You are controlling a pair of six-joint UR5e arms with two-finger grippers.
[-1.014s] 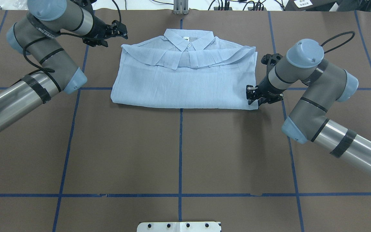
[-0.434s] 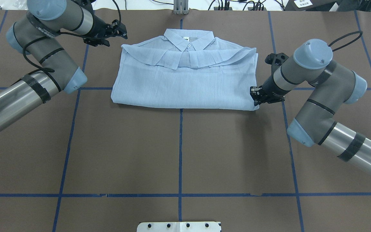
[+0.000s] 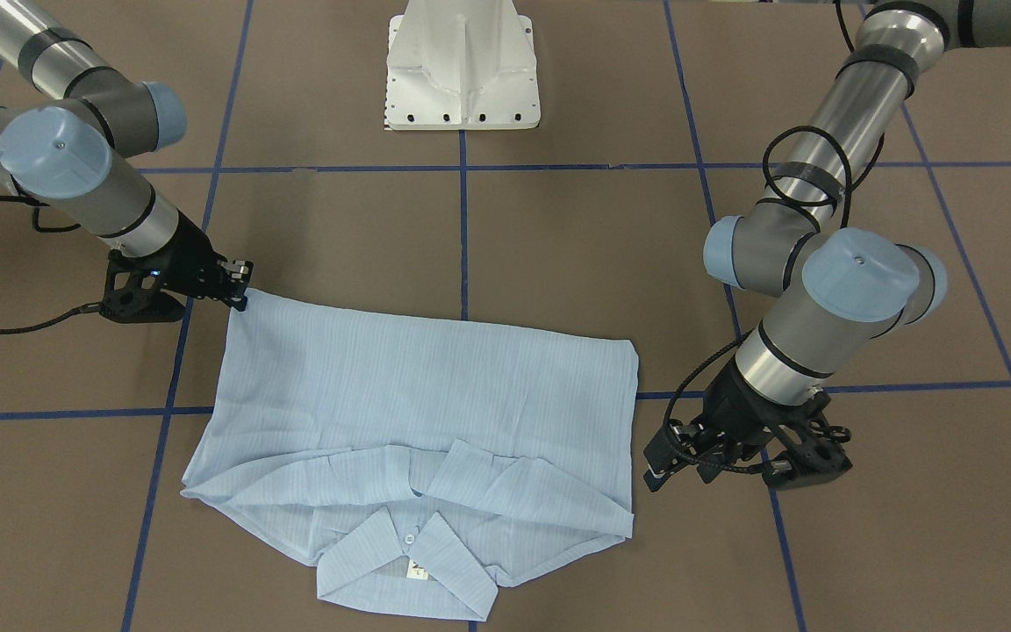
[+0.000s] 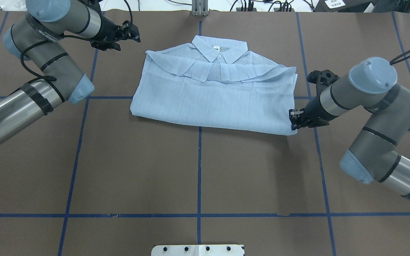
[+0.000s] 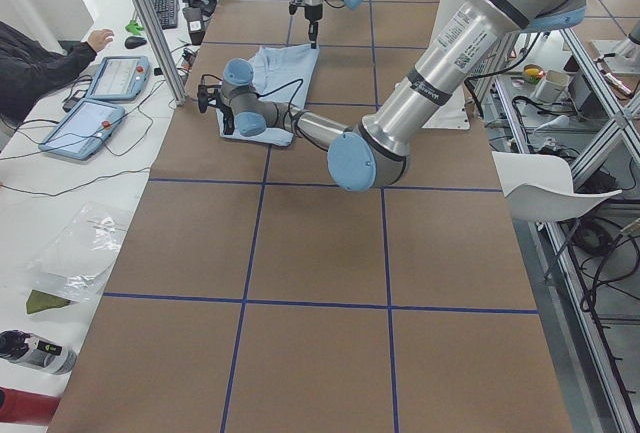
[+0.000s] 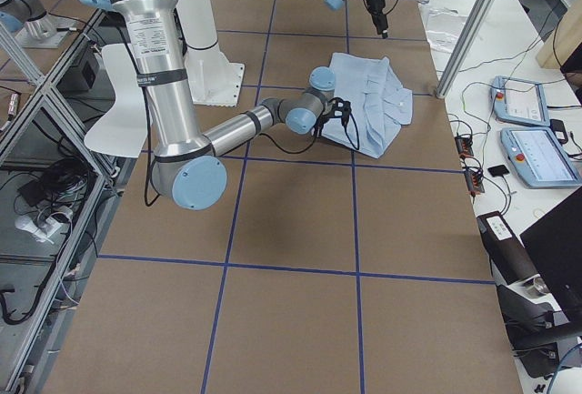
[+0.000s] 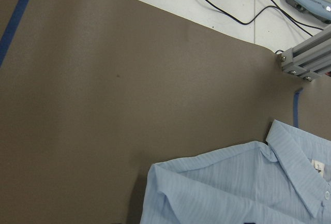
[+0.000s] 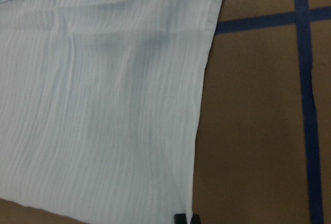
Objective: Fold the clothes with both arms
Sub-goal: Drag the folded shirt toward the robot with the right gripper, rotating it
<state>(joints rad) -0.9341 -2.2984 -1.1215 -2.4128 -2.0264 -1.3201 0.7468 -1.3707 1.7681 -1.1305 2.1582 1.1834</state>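
Thin, pale blue, finely striped long-sleeved shirt lies folded flat, collar toward far edge of brown worktop, mid-width in far half. At shirt's corner nearest robot on its right: black two-finger right gripper, fingers closed narrow, pinching hem. Black two-finger left gripper beside far left shoulder, clear of cloth, fingers spread, holding nothing.
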